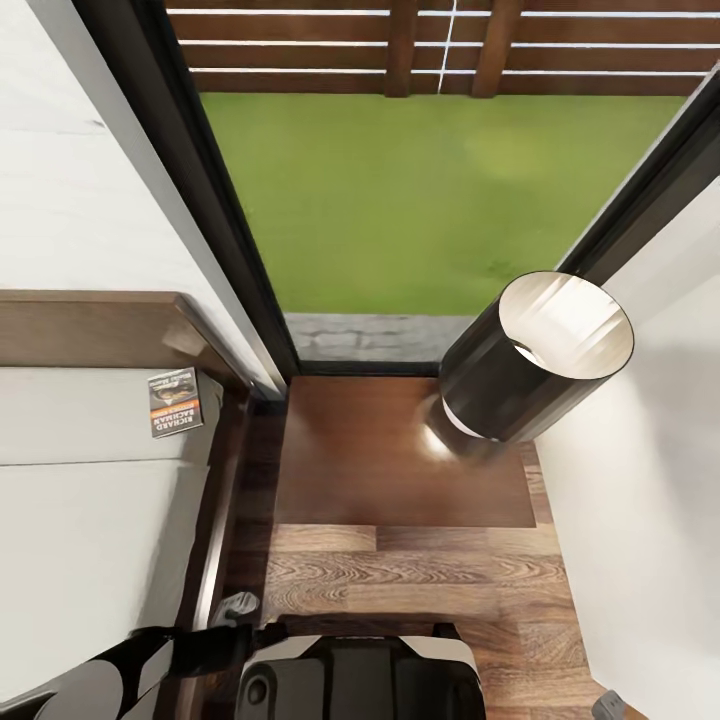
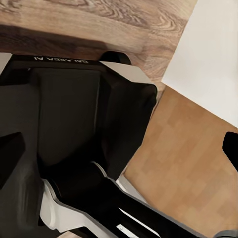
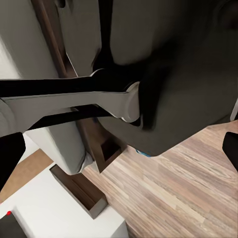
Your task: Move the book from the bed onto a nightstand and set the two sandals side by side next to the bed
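The book (image 1: 175, 402) lies on the bed (image 1: 90, 520), at the mattress corner nearest the headboard and the nightstand (image 1: 390, 460). A lamp (image 1: 535, 360) occupies the nightstand's far right corner; the remaining top is bare. Jaw state of both grippers is open.

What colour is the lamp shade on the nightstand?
Black outside, white inside: the lamp on the nightstand, best in the head view.

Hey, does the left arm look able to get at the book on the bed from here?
Probably yes. The book lies uncovered on the bed by the headboard, on the left arm's side, though the arm sits folded low near the robot's base.
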You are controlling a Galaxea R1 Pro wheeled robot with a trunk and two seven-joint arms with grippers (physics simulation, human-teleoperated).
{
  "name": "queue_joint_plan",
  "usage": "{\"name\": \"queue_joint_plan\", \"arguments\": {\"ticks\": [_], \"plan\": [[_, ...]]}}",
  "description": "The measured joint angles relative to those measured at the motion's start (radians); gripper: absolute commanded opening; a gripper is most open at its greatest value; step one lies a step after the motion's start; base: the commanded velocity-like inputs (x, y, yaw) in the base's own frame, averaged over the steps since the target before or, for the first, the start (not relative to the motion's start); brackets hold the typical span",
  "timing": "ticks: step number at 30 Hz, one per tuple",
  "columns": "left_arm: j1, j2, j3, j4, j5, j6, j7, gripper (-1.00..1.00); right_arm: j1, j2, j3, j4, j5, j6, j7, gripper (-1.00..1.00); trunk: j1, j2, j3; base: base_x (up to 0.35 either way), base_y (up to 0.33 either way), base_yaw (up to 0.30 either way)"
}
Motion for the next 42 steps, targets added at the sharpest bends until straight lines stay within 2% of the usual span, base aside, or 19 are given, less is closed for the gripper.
{"name": "queue_joint_plan", "arguments": {"ticks": [14,31,34,42], "plan": [[0.009,-0.006,0.0,0.0,0.0,0.0,0.004,1.0,0.0,0.0,0.0,0.0,-0.006,0.0,-0.001,1.0,0.0,0.0,0.0,0.0,0.0,0.034],[0.014,-0.008,-0.001,0.0,0.0,0.0,0.004,1.0,0.0,0.0,0.0,0.0,-0.007,0.0,-0.001,1.0,0.0,0.0,0.0,0.0,0.0,0.258],[0.014,-0.021,0.0,0.0,0.0,0.0,0.004,1.0,0.0,0.0,0.0,0.0,-0.007,0.0,-0.001,1.0,0.0,0.0,0.0,0.0,0.0,0.268],[0.015,-0.03,0.0,0.0,-0.001,0.0,0.005,1.0,0.0,0.0,0.0,0.0,-0.007,0.0,-0.001,1.0,0.0,0.0,0.0,0.0,0.0,0.268]]}}
